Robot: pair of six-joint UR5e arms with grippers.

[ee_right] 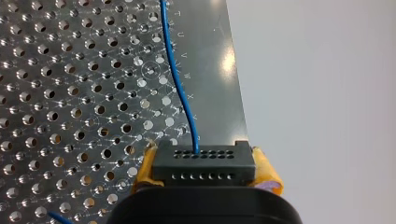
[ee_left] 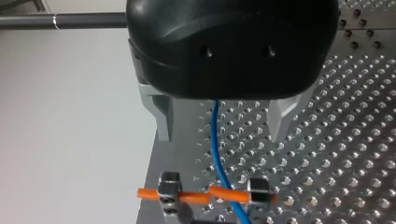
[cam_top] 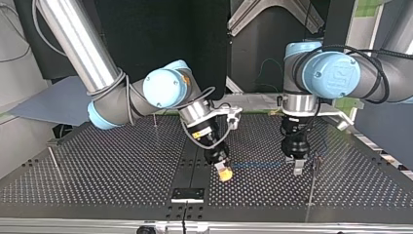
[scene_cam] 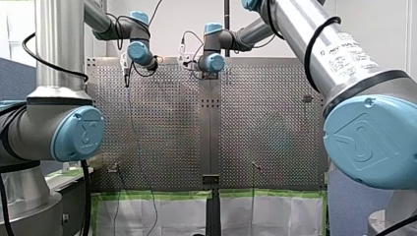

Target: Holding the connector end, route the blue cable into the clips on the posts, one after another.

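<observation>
My right gripper (ee_right: 204,161) is shut with its yellow pads on the black connector (ee_right: 203,170), and the blue cable (ee_right: 180,88) leaves the connector's face over the perforated table. In the top view the cable (cam_top: 255,165) runs level from my right gripper (cam_top: 224,171) to my left gripper (cam_top: 297,168). In the left wrist view, my left gripper (ee_left: 222,137) is open, and the cable (ee_left: 215,149) passes between its metal fingers (ee_left: 162,116) without touching them. Ahead of those fingers, the cable crosses a clip (ee_left: 212,196) of two small metal blocks, each with its own orange rod, the rods' ends meeting between them.
A thin post (cam_top: 314,180) stands beside my left gripper near the table's edge. Two more thin posts (cam_top: 53,158) (cam_top: 155,119) rise at the top view's left. A black plate (cam_top: 187,194) lies at the table's front middle.
</observation>
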